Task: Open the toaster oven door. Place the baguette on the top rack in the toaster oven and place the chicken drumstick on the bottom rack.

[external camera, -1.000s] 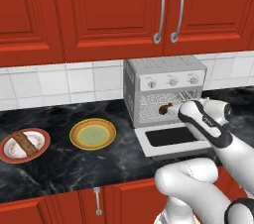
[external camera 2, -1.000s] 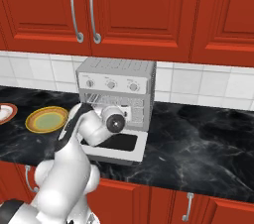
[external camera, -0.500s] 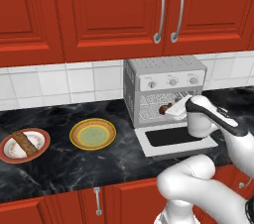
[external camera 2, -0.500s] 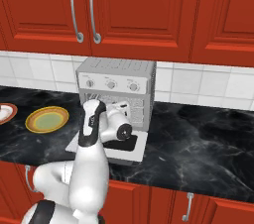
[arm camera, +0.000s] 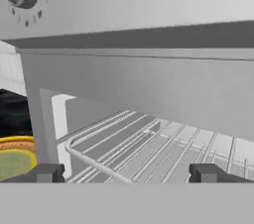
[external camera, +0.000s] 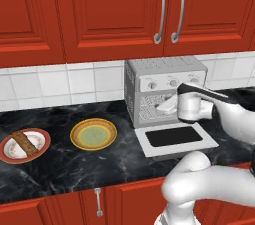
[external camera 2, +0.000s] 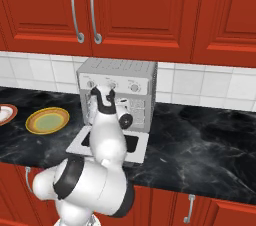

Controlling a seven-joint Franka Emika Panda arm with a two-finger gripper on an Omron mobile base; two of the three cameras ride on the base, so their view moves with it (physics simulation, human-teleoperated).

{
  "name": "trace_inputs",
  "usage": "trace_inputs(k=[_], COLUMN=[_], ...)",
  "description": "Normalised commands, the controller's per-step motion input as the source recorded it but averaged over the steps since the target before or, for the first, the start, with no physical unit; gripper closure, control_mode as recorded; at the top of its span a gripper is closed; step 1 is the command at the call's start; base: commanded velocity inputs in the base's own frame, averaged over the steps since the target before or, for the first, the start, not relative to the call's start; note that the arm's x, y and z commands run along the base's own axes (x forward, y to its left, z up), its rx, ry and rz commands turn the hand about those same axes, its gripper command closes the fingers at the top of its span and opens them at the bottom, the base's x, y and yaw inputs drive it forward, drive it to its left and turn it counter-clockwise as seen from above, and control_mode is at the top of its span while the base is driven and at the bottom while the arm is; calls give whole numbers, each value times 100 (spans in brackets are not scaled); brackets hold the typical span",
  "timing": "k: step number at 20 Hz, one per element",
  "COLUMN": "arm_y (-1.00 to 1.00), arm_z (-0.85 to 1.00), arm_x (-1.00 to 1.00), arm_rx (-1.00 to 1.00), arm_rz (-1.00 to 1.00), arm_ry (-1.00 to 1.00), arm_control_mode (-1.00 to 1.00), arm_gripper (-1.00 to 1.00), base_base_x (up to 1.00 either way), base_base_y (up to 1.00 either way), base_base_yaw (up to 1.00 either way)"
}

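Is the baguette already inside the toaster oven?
No, the baguette lies on the red-rimmed plate at the counter's left end, well apart from the toaster oven.

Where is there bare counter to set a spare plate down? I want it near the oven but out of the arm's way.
The bare counter right of the toaster oven is widest. A smaller free patch lies along the front edge below the yellow plate and the baguette. In front of the oven it is crowded: the toaster oven door lies open flat, with the gripper at the cavity.
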Motion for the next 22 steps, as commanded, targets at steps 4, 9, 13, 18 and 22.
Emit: trace_inputs(k=[4,9,13,18,22], arm_y=[0,0,-21,-28,-46], arm_z=[-43,-27,-40,-34,-52], arm_x=[56,46,6,-21,-61], arm_rx=[0,0,-5,-29,-33], arm_rz=[6,2,0,0,0], arm_ry=[1,0,16,45,52], arm_control_mode=[-100,-100,-100,-100,-100], arm_gripper=[-100,-100,-100,-100,-100], base_base_x=[0,0,0,0,0], base_base_y=[0,0,0,0,0], base_base_yaw=[0,0,0,0,0])
